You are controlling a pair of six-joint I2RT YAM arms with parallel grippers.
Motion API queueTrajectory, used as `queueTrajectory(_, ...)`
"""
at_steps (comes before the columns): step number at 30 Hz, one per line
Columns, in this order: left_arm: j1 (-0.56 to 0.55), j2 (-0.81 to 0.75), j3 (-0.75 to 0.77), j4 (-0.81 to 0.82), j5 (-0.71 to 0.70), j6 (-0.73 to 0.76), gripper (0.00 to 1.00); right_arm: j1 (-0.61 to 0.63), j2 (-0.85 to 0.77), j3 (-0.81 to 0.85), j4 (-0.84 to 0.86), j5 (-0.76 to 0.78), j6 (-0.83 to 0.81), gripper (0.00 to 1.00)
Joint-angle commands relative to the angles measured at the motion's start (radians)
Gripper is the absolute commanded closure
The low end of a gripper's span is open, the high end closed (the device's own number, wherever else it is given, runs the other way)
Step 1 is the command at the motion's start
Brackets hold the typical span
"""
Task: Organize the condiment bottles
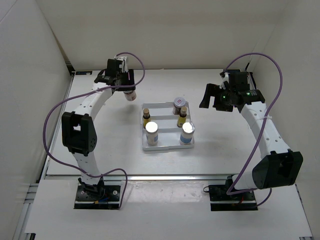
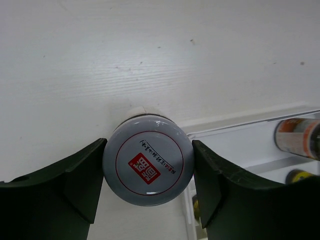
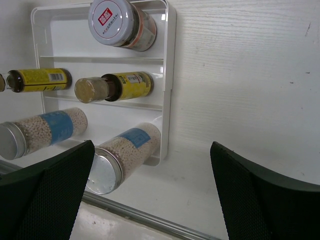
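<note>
My left gripper (image 1: 125, 88) is shut on a squat brownish jar (image 1: 130, 94) just left of the tray's far-left corner. In the left wrist view its pale lid with a red mark (image 2: 148, 167) fills the gap between both dark fingers (image 2: 80, 182); whether it touches the table I cannot tell. The white ridged tray (image 1: 167, 146) holds two white bottles with silver caps (image 1: 152, 127) (image 1: 187, 127), two slim yellow bottles (image 1: 147, 115) (image 1: 183, 112) and a second brownish jar (image 1: 178, 104). My right gripper (image 1: 212, 98) hovers open right of the tray, holding nothing.
White walls close in the table on the left, back and right. A metal rail runs along the table's near edge (image 1: 165, 176). In the right wrist view the tray's right rim (image 3: 171, 60) lies left of bare tabletop (image 3: 250, 90).
</note>
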Motion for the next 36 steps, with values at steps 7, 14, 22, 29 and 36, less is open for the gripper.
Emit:
queueTrajectory(7,-0.111,-0.019,0.161,0.032,0.123,-0.041,0.74,-0.003,-0.019,0.008,0.005,0.011,-0.008,0.00)
queueTrajectory(14,-0.172,0.039,0.140,0.032,0.123,-0.050,0.75,-0.003,-0.019,0.008,-0.004,0.020,-0.008,0.00)
queueTrajectory(22,-0.182,0.068,0.027,0.058,0.114,-0.059,0.75,-0.003,-0.028,-0.010,-0.004,0.031,-0.008,0.00)
queueTrajectory(29,-0.182,0.089,0.005,0.069,0.105,-0.070,0.74,-0.003,-0.037,-0.010,-0.004,0.040,-0.008,0.00)
queueTrajectory(36,-0.202,-0.010,0.005,0.069,0.059,-0.049,0.75,-0.003,-0.046,-0.028,-0.004,0.049,-0.017,0.00)
